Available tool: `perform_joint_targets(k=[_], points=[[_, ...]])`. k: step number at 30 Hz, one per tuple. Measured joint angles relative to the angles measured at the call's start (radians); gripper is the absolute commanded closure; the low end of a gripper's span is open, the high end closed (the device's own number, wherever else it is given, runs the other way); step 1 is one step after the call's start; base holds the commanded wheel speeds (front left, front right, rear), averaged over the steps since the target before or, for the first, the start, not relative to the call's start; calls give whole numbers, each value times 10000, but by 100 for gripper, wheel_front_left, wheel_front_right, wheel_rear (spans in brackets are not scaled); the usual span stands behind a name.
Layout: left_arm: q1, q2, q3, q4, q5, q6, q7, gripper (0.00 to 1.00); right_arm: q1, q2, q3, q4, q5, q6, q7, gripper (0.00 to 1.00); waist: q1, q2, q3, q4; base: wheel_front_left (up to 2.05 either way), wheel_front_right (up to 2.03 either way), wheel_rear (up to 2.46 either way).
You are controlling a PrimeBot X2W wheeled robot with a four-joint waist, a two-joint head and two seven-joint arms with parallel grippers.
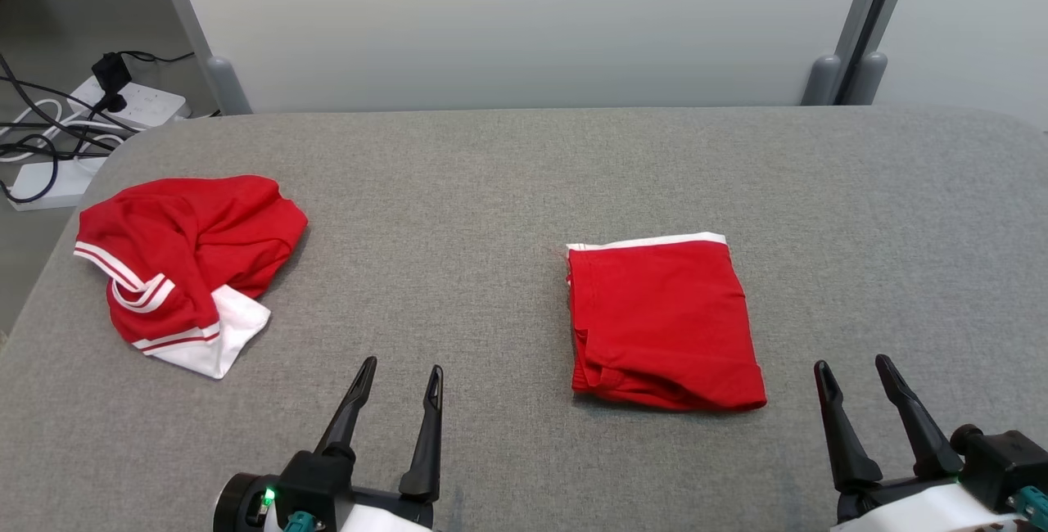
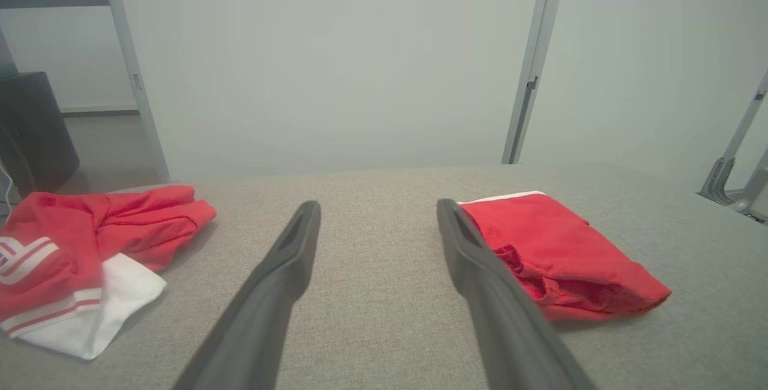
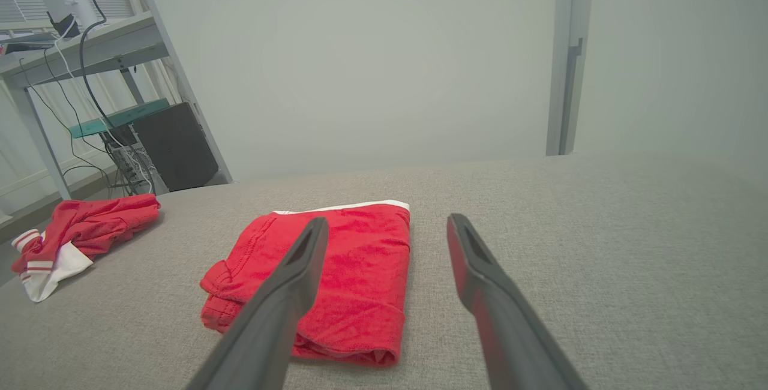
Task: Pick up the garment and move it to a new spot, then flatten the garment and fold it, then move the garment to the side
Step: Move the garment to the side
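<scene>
Grey table (image 1: 508, 164) | folded garment (image 1: 663, 319) mid-right, crumpled garment (image 1: 180, 262) at left edge, wide gap between | head view: floor power strip (image 1: 139, 102) | left gripper (image 1: 403, 365), right gripper (image 1: 851, 362) spread, empty

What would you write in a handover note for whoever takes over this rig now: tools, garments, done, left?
Tools: left tool open and empty; right tool open and empty.
Things: folded garment flat on the table, right of centre; crumpled garment at its far left.
Done: one garment folded.
Left: pick up the crumpled garment, flatten, fold, move aside.
</scene>
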Motion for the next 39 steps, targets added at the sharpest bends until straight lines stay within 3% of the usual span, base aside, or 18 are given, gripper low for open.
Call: perform_joint_targets(k=[6,9,14,16,17,24,31,39], points=[[0,2,-59,-35,15,2,0,0,-30,-15,117,19,67,0,0,0,0,0,109,80,0,0,0],[-12,2,-125,-82,15,2,0,0,-230,-90,410,439,648,0,0,0,0,0,265,142,0,0,0],[-71,2,-267,-90,19,6,0,0,-1392,-575,1212,1941,2591,-12,61,0,0,0,542,343,0,0,0],[-255,4,-401,-77,63,6,0,0,-2362,-920,1519,2562,4109,-12,830,0,0,0,689,512,0,0,0],[-255,4,-401,-77,63,6,0,0,-2362,-920,1519,2562,4109,-12,830,0,0,0,689,512,0,0,0],[-500,0,-606,-12,81,29,0,0,-3757,-1967,2163,3367,7003,-13,2984,0,0,0,991,980,0,0,0],[-881,0,-995,-6,81,134,0,0,-4793,-2838,2476,4209,7988,-13,3647,0,0,0,1458,1388,0,0,0],[-1364,-4,-1371,-10,-15,295,0,0,-5615,-3028,3083,5244,8525,-35,4033,0,0,0,2085,1812,0,0,0]])
